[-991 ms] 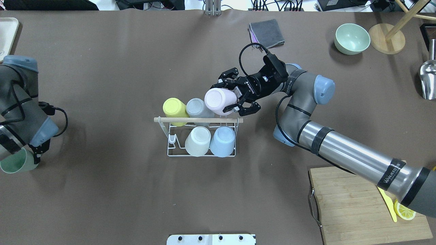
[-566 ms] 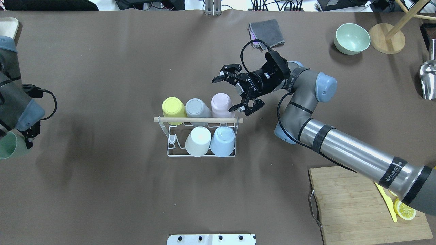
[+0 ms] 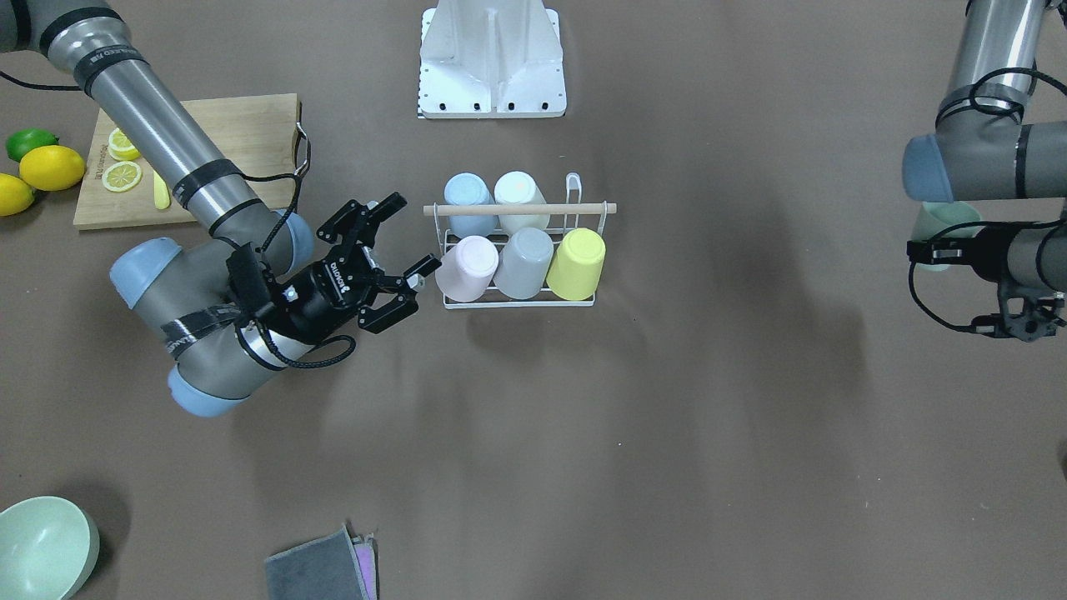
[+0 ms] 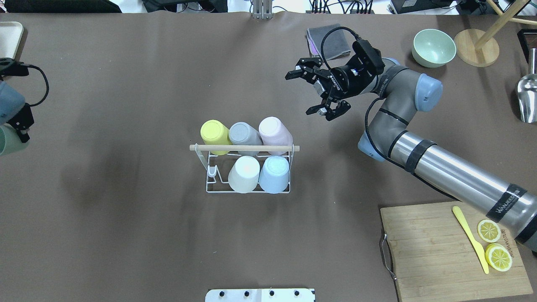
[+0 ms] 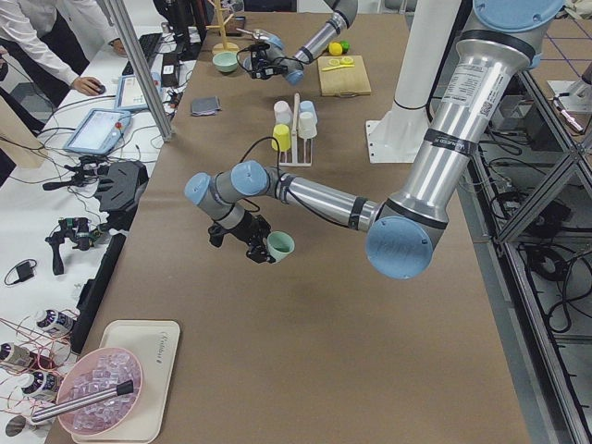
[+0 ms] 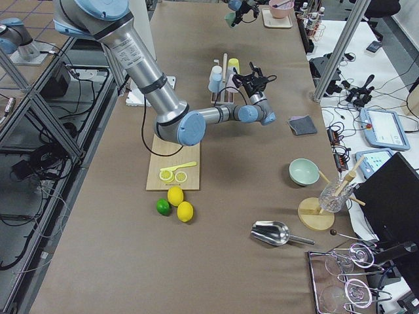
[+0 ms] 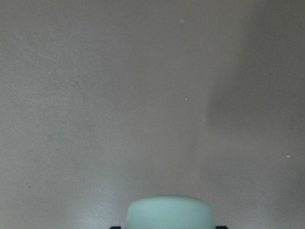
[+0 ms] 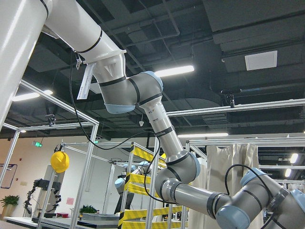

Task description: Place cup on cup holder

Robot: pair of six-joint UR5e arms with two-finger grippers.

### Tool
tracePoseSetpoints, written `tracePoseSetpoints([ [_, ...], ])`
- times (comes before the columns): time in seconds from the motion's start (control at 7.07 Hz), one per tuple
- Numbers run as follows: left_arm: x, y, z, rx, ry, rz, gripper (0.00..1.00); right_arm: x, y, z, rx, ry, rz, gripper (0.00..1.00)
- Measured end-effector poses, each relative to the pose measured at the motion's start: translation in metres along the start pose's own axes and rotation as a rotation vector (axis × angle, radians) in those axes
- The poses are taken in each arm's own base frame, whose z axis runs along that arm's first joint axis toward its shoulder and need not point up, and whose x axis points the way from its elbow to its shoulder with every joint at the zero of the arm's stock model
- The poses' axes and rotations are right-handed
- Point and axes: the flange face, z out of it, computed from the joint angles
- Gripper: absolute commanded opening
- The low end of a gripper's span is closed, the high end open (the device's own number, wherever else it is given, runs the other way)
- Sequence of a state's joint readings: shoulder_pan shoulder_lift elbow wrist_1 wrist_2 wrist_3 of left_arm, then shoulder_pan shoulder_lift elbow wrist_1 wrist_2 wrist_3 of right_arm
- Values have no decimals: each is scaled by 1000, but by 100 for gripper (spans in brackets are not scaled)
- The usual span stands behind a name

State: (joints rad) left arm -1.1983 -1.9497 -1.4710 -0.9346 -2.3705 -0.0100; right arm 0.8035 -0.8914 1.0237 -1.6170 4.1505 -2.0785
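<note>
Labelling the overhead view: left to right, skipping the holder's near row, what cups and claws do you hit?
Green cup → yellow cup → grey cup → pink cup → right claw, open.

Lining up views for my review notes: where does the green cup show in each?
Front-facing: green cup at right edge, partly hidden.
Overhead: green cup at left edge.
Exterior left: green cup near centre.
Exterior right: green cup at top, middle.
Left wrist: green cup at bottom centre.
Right wrist: not in it.
Shared landmark: cup holder.

Opposed exterior views, cup holder (image 4: 243, 147) shared
</note>
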Motion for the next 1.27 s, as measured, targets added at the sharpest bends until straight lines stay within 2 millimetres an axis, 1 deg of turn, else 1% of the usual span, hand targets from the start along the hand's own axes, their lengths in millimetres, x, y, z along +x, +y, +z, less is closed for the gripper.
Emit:
tracePoseSetpoints([
  [0.14,-5,-5,-25,71,11,9,0,-14,-20,-19,-13,7,94,99],
  [0.28,-9,-16,-40,161,17,14,0,-35,-41,-41,-28,19,211,99],
  [0.42,-14,-29,-50,261,29,10,0,-61,-62,-61,-46,32,325,99],
  [0.57,-20,-38,-64,368,47,-4,0,-91,-80,-78,-61,47,426,99],
  [0.71,-23,-42,-83,471,56,-22,0,-121,-95,-91,-68,63,501,99],
  [0.85,-22,-44,-103,571,59,-43,0,-153,-106,-103,-71,81,563,99],
  [0.99,-21,-42,-123,678,73,-62,0,-190,-116,-111,-72,98,627,99],
  [1.13,-20,-39,-141,795,90,-79,0,-226,-126,-114,-81,111,695,99],
  [1.27,-17,-35,-158,929,107,-94,0,-256,-134,-115,-103,123,780,98],
])
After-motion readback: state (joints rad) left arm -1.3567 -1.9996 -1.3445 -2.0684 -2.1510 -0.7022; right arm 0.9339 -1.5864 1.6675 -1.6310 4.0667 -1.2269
